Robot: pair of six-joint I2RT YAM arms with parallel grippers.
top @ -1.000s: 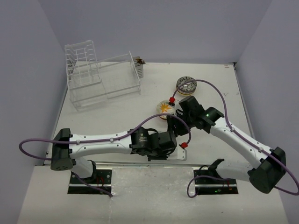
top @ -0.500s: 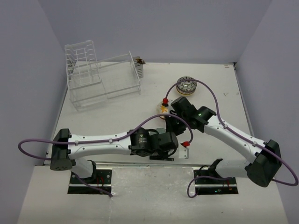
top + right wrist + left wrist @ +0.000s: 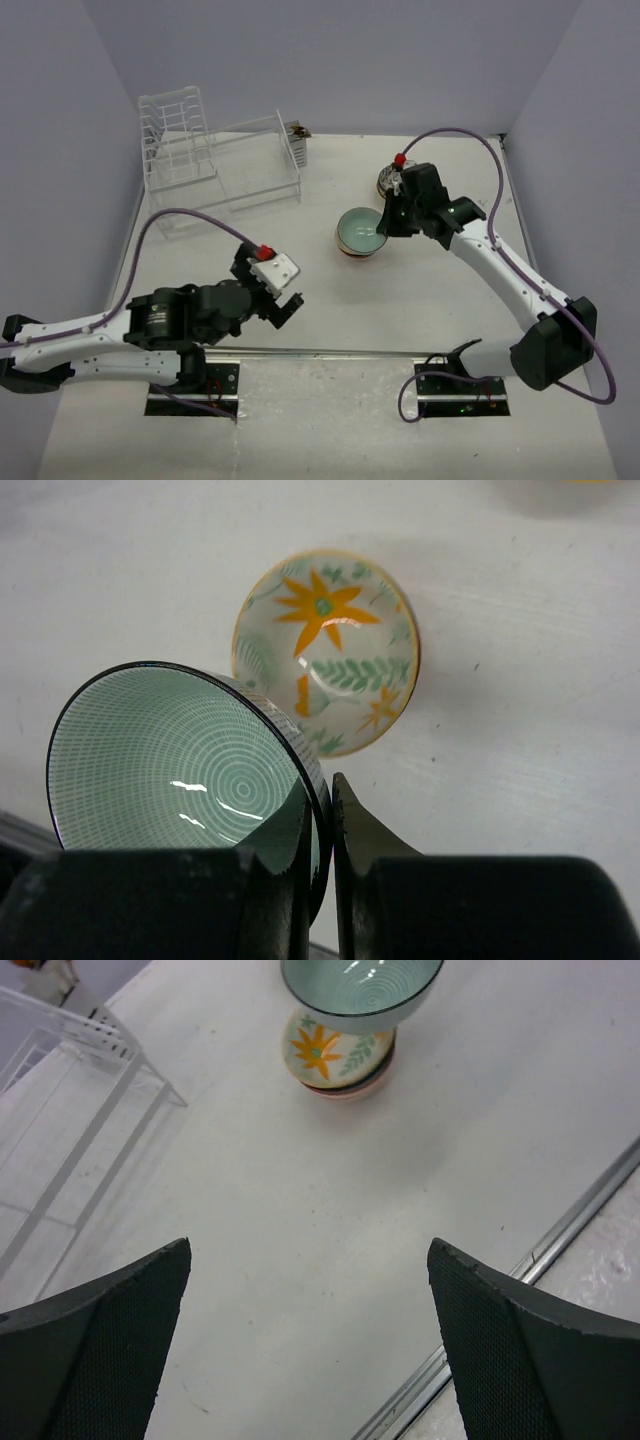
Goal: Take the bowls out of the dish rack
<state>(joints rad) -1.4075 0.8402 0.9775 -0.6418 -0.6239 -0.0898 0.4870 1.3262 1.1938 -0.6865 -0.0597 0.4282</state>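
Right wrist: stacking step, by the look of it, teal bowl (image 3: pixel 180 760) held.
Its rim is clamped in the right pincer (image 3: pixel 320 805), tilted just over the flower bowl (image 3: pixel 330 650); next, level, lower, release. The left pincer (image 3: pixel 308 1250) gapes apart.

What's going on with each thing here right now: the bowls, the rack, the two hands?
Green bowl, upright, held by its rim.
Right hand, shut on that bowl's rim.
Flower bowl, upright, beneath the held bowl.
Dish rack, no bowls visible in it.
Left hand, open, empty.
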